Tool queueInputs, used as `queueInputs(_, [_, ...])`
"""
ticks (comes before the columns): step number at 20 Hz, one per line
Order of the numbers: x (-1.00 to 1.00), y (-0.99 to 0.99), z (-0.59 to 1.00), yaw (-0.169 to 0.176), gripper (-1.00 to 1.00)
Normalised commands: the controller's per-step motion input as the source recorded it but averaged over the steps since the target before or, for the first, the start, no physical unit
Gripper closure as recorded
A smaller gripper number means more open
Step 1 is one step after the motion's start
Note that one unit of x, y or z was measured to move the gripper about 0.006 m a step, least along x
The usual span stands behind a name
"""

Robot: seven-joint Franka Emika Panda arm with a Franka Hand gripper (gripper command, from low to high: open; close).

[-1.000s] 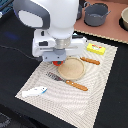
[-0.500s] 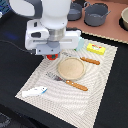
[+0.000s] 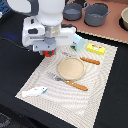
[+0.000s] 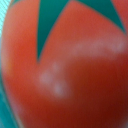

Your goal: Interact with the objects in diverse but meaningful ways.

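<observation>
The red tomato (image 4: 65, 75), with a green star-shaped top, fills the wrist view, blurred. In the exterior view it sits under the gripper (image 3: 48, 51) at the mat's (image 3: 100, 95) left edge, toward the back; the jaws' opening cannot be told.

The round red tomato with green leaves (image 4: 65, 75) is blurred and cut by the top, right and bottom edges in the wrist view; the robot's gripper hides part of it in the exterior view.
</observation>
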Motion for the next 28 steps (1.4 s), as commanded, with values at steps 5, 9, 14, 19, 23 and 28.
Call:
queueInputs(5, [-0.44,-0.11,-0.18,0.000,-1.00])
queueInputs(9, [-0.48,-0.10,-0.07,0.000,-1.00])
queueInputs(14, [-0.46,-0.03,0.40,0.002,-1.00])
queueInputs(19, [-0.20,0.04,1.00,0.011,-1.00])
queueInputs(23, [-0.10,0.04,1.00,0.054,-1.00])
queueInputs(28, [0.01,-0.01,0.99,0.048,-1.00])
